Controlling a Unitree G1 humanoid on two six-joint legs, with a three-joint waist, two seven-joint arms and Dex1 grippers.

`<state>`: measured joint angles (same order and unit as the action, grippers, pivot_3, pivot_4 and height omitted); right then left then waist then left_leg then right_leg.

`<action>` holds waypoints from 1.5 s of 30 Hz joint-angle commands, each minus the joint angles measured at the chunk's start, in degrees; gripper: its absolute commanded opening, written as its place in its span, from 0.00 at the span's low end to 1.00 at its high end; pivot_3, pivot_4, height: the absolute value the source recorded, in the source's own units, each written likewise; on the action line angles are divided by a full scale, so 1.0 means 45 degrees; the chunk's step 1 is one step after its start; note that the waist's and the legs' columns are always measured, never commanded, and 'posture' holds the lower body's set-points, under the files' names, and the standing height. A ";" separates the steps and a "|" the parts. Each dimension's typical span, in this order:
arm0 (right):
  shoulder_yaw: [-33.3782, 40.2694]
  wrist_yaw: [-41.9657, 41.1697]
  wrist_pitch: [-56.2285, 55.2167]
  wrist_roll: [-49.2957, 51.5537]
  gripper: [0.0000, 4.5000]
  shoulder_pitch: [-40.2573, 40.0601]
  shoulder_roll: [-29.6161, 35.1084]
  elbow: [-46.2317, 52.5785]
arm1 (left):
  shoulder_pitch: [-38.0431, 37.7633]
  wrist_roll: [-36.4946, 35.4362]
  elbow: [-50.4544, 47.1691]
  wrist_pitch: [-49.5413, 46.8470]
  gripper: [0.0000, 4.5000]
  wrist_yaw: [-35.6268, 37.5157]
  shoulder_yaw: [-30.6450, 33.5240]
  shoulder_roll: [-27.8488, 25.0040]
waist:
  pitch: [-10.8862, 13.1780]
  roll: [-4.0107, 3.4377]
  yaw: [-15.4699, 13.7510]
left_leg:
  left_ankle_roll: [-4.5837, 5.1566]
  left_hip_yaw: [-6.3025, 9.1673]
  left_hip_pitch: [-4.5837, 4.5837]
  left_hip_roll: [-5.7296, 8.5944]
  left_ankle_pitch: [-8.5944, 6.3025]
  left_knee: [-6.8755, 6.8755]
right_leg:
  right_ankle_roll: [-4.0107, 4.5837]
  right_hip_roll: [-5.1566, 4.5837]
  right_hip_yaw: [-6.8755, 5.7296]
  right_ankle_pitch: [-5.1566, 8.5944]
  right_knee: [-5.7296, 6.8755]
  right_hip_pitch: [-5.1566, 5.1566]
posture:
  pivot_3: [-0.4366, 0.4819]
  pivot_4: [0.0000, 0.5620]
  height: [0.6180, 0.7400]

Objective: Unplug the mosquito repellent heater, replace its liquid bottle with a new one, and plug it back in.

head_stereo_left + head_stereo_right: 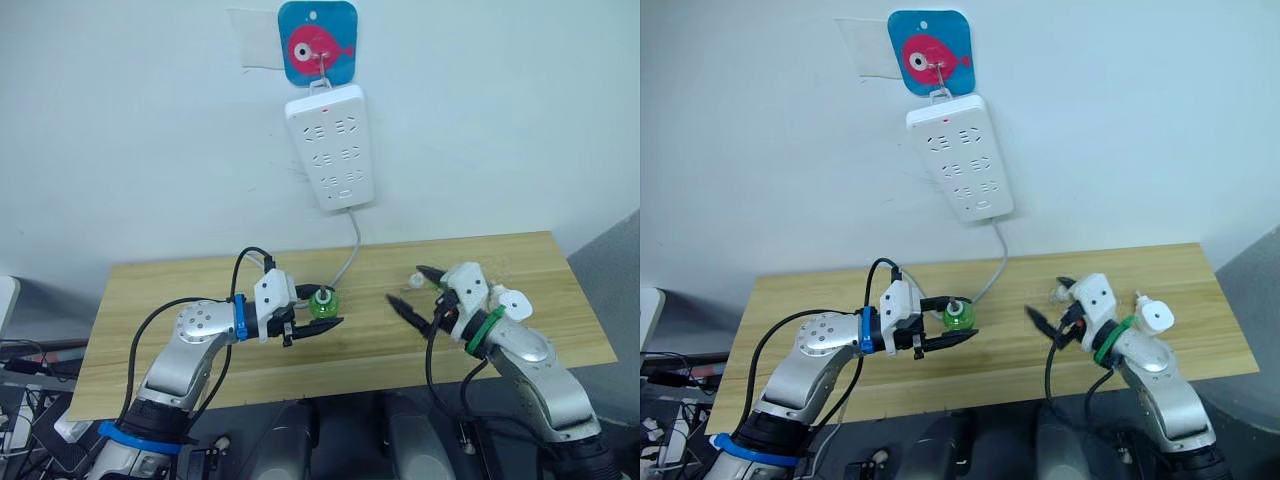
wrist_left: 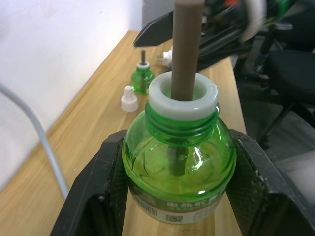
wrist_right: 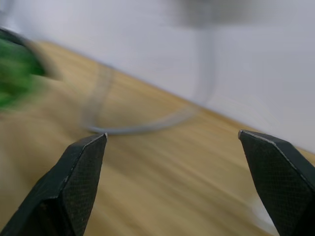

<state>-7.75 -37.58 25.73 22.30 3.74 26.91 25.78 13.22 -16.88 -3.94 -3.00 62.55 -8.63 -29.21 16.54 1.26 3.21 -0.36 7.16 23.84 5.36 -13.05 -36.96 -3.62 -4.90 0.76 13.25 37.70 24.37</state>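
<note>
- Left pincer (image 1: 322,312): pinching a green bottle (image 2: 179,160) by its body, one finger on each side; brown wick (image 2: 187,46) stands upright from the white collar.
- Right pincer (image 1: 418,290): spread wide, holding nothing, well above the counter (image 1: 560,270) at 3 o'clock of the left one.
- Heater (image 2: 165,58): judged to be the small white piece lying on the counter, unplugged, at about 3 o'clock of the held bottle, beside a second green bottle (image 2: 142,78) and a white cap (image 2: 129,98); too small to be certain.
- Power strip (image 1: 330,145): on the wall at 12 o'clock, cord trailing to the counter.
- Risk: the smooth round bottle may twist or slip between the fingers; tilting could spill liquid or snap the exposed wick.
- Arm pose: both forearms low, bent inward at the elbows, tips facing each other.
</note>
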 commanded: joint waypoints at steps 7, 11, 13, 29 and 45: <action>-0.1388 -0.0823 0.1285 0.0830 0.99 0.2366 -0.0307 0.0527 | 0.0311 -0.0129 0.0006 0.0610 0.50 0.0653 -0.0190 0.0094 | -0.0002 0.0004 -0.0012 | -0.0004 0.0008 0.0001 0.0004 0.0002 -0.0003 | 0.0000 -0.0005 -0.0012 -0.0001 -0.0005 -0.0002 | 0.37 0.46 1.00; -0.1698 -0.0827 0.0908 0.0416 0.99 0.2788 -0.0634 0.0006 | 0.0332 -0.0169 -0.0098 0.0507 0.50 0.0560 -0.0203 0.0139 | -0.0002 0.0004 -0.0024 | -0.0023 0.0009 0.0003 0.0007 0.0014 -0.0003 | 0.0000 -0.0006 -0.0012 -0.0001 -0.0007 -0.0002 | 0.39 0.47 1.00; -0.1764 -0.0890 0.0818 0.0329 0.99 0.2813 -0.0692 -0.0045 | 0.0356 -0.0182 -0.0157 0.0474 0.50 0.0533 -0.0194 0.0134 | -0.0002 0.0004 -0.0025 | -0.0022 0.0008 0.0003 0.0008 0.0013 -0.0004 | 0.0000 -0.0006 -0.0011 -0.0001 -0.0006 -0.0001 | 0.39 0.47 1.00; -0.2631 -0.1127 0.0240 -0.0822 0.19 0.3028 -0.0888 -0.0382 | 0.0570 -0.0213 -0.0478 0.0099 0.50 0.0362 -0.0293 0.0356 | -0.0002 0.0004 -0.0023 | -0.0023 0.0008 0.0002 0.0007 0.0014 -0.0004 | 0.0000 -0.0006 -0.0012 -0.0001 0.0000 0.0002 | 0.39 0.46 1.00; 0.1561 0.1587 0.3996 0.3219 0.19 0.2446 -0.2191 0.0295 | -0.0675 -0.2076 -0.2547 -0.1653 1.00 -0.1236 0.1050 0.0792 | -0.0003 0.0003 -0.0037 | -0.0022 0.0009 0.0002 0.0002 0.0013 -0.0002 | 0.0002 -0.0007 0.0002 -0.0002 0.0003 0.0003 | 0.39 0.47 1.00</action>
<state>-5.69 -34.14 39.60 31.78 14.83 17.86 24.81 11.15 -24.89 -11.66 -10.92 58.50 -5.01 -26.37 16.52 1.27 3.04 -0.46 7.20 23.85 5.38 -12.99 -36.96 -3.61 -4.94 0.79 13.24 37.71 24.38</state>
